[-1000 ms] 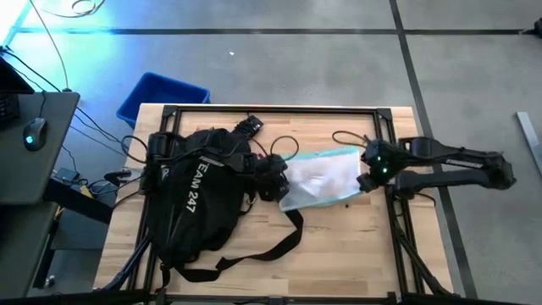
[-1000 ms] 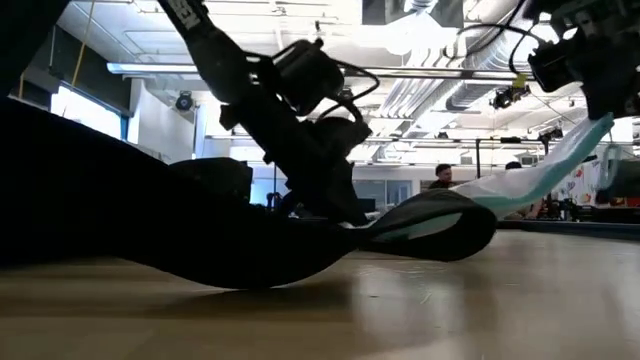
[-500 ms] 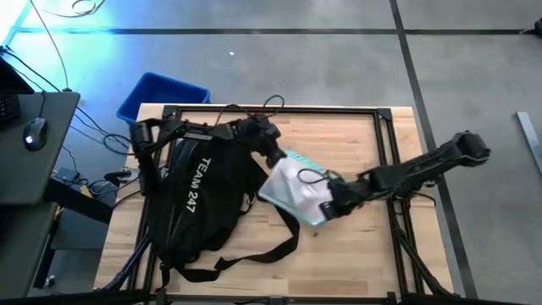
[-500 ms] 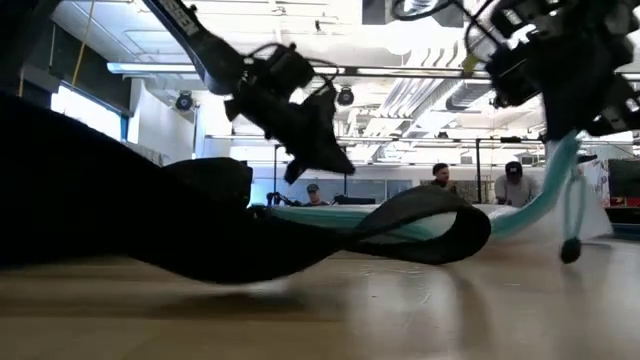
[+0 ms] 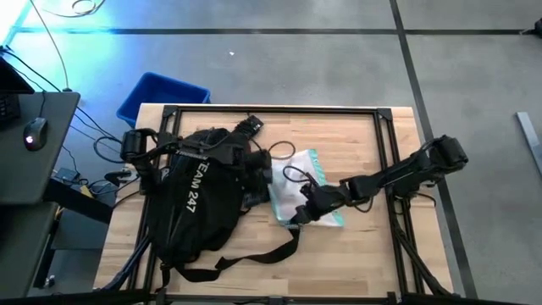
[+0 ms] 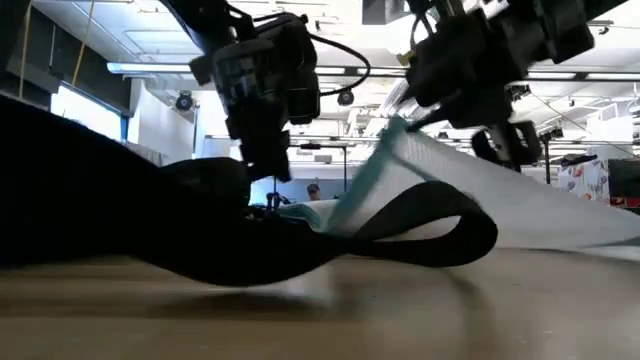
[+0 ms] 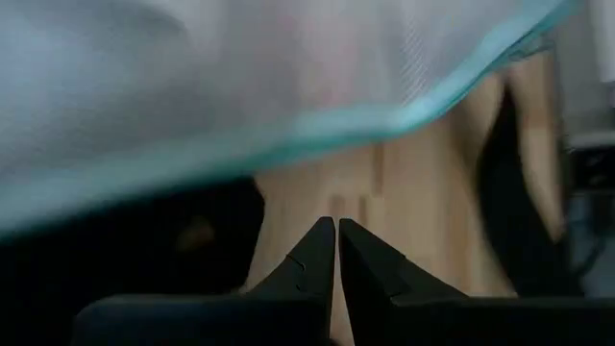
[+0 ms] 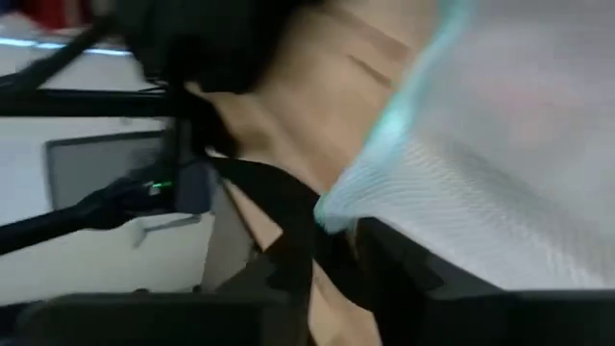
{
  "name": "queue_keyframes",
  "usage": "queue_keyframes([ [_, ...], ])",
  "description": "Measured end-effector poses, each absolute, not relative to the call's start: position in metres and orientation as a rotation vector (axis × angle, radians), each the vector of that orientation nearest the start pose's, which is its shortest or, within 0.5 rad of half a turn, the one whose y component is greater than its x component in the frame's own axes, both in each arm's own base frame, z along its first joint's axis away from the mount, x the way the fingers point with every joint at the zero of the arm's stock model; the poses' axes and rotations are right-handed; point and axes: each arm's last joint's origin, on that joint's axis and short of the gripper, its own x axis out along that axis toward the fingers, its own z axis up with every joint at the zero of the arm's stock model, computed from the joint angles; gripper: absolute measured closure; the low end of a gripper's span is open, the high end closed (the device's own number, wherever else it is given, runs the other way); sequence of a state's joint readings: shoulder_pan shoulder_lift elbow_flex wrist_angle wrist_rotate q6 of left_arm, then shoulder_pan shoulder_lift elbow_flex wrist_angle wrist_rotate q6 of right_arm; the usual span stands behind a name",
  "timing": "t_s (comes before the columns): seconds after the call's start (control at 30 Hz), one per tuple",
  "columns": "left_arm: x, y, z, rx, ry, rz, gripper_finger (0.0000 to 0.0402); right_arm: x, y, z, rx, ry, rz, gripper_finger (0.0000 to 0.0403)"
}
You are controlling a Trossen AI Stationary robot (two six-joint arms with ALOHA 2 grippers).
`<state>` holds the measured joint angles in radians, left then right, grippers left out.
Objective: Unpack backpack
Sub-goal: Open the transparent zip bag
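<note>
White mesh edged in teal fills the space around my right gripper (image 5: pixel 303 206), which sits low at the near left corner of the pouch (image 5: pixel 298 185), in the middle of the bench (image 5: pixel 356 246). The wrist view shows that corner lying across the gripper, but I cannot tell whether it pinches the mesh or merely rests against it. From table height the pouch slopes: the end by my gripper is raised and the rest runs down to the right onto the wood. I judge the step to be setting this pouch down clear of the backpack (image 5: pixel 199 203), and it looks nearly done. To do it well I would bring the raised corner down until the whole pouch lies flat, slightly to the right, since its left edge is just beside the pack's mouth. I would also keep it off the black strap (image 5: pixel 262 252) looping along the near side. Mesh snags easily, so I would spread the gripper fully before backing straight out along my arm's line, not sideways. My left gripper (image 5: pixel 258 165) is pressed together on nothing and hovers at the pack's opening, just left of the pouch. It should wait there, ready to steady the fabric. The backpack lies on the left half of the bench, lettering up. A blue bin (image 5: pixel 161 95) stands on the floor beyond the far left corner.
</note>
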<state>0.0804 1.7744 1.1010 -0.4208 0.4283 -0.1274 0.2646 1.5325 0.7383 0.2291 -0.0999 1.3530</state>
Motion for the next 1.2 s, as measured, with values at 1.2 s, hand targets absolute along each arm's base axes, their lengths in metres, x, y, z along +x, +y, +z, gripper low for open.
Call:
queue_keyframes([
  [1.2, 0.381, 0.035, 0.119, -0.494, 0.824, 0.054, 0.0402, 0.247, 0.067, 0.151, 1.135, 1.134, -0.634, 0.0208],
])
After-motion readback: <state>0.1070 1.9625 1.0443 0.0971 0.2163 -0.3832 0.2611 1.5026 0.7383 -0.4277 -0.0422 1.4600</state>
